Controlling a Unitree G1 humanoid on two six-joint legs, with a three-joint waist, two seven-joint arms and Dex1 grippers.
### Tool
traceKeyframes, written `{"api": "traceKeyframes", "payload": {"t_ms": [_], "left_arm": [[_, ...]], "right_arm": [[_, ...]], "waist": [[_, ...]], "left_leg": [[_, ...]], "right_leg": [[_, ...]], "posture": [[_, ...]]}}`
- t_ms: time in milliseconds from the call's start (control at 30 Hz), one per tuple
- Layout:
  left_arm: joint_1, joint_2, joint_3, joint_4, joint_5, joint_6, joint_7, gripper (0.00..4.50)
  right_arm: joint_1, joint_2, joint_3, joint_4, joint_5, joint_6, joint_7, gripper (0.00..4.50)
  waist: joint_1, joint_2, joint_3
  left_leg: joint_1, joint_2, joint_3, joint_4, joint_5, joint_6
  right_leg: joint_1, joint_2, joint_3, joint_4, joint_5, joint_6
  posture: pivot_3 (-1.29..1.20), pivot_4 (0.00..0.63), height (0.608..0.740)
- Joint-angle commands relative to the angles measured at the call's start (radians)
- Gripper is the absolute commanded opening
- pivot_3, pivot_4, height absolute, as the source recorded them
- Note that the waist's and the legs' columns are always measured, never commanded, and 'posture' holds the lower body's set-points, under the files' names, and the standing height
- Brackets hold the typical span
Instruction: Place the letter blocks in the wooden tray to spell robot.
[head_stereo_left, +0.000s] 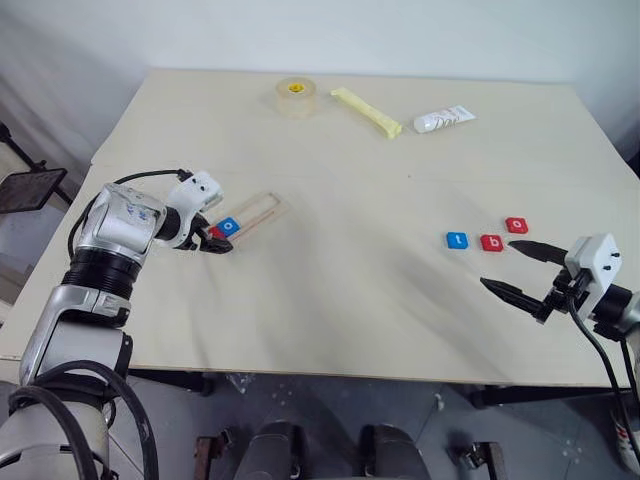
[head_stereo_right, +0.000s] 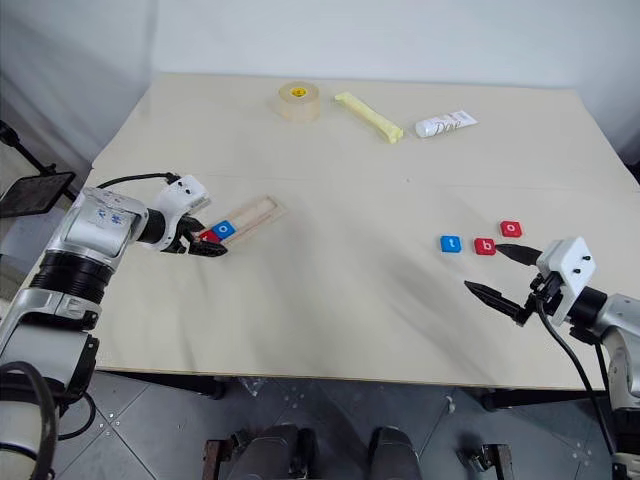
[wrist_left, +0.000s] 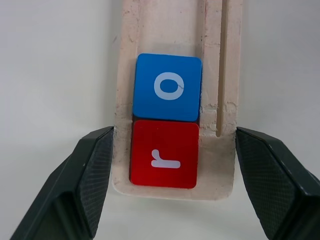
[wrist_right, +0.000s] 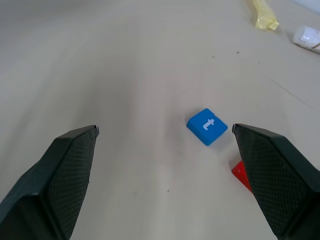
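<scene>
The wooden tray (head_stereo_left: 258, 210) lies at the table's left, angled. In it sit a blue o block (wrist_left: 167, 87) and, at its near end, a red r block (wrist_left: 164, 154), touching each other. My left gripper (head_stereo_left: 213, 241) is closed, its fingers (wrist_left: 87, 165) gripping that end of the tray by its outside edges. On the right lie a blue t block (head_stereo_left: 457, 240), a red b block (head_stereo_left: 491, 242) and a red o block (head_stereo_left: 516, 225) on the bare table. My right gripper (head_stereo_left: 503, 263) hovers open just in front of them, empty.
At the table's far side stand a tape roll (head_stereo_left: 296, 96), a pale yellow stick (head_stereo_left: 366, 111) and a white tube (head_stereo_left: 444, 119). A black stand (head_stereo_left: 30, 188) sits off the table's left edge.
</scene>
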Motion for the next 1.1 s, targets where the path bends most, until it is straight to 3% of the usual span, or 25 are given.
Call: {"api": "traceKeyframes", "payload": {"t_ms": [33,300,567,833,1100], "left_arm": [[0.015,-0.043,-0.024,-0.160,-0.009,-0.053,-0.036,3.40],[-0.005,-0.159,-0.027,-0.282,-0.020,-0.106,-0.022,3.40],[0.022,-0.325,-0.149,-0.397,0.013,-0.141,-0.018,3.40],[0.047,-0.361,-0.281,-0.428,0.071,-0.098,-0.046,3.40],[0.028,-0.422,-0.323,-0.432,0.099,-0.010,-0.039,3.40]], "right_arm": [[-0.003,-0.026,-0.017,-0.013,0.011,-0.011,0.017,4.50],[0.024,-0.021,-0.029,0.000,0.021,-0.078,0.082,4.50],[0.114,-0.032,-0.078,0.005,0.028,-0.116,0.113,4.50],[0.234,-0.009,-0.146,-0.072,0.046,-0.112,0.075,4.50],[0.295,-0.015,-0.186,-0.092,0.089,-0.113,0.094,4.50]], "waist": [[0.006,0.000,0.000],[0.000,-0.002,0.001],[0.004,-0.002,0.001],[0.001,-0.002,0.001],[0.006,-0.002,0.001]], "left_leg": [[-0.001,0.000,-0.001,0.001,0.000,0.000],[-0.004,-0.002,-0.005,0.001,0.000,0.001],[-0.004,-0.004,-0.005,0.001,0.000,0.002],[-0.003,-0.003,-0.003,0.001,0.001,0.002],[-0.003,-0.003,-0.004,0.001,0.001,0.002]], "right_leg": [[0.000,0.000,0.000,0.000,0.000,0.000],[0.000,-0.001,-0.001,0.000,0.000,0.000],[0.000,-0.002,-0.001,-0.001,0.000,0.001],[0.000,-0.001,-0.001,-0.003,0.000,0.001],[0.002,-0.001,-0.001,-0.004,0.000,0.001]], "posture": [[0.00,0.150,0.740],[0.00,0.150,0.740],[0.00,0.150,0.740],[0.00,0.150,0.740],[0.00,0.150,0.740]]}}
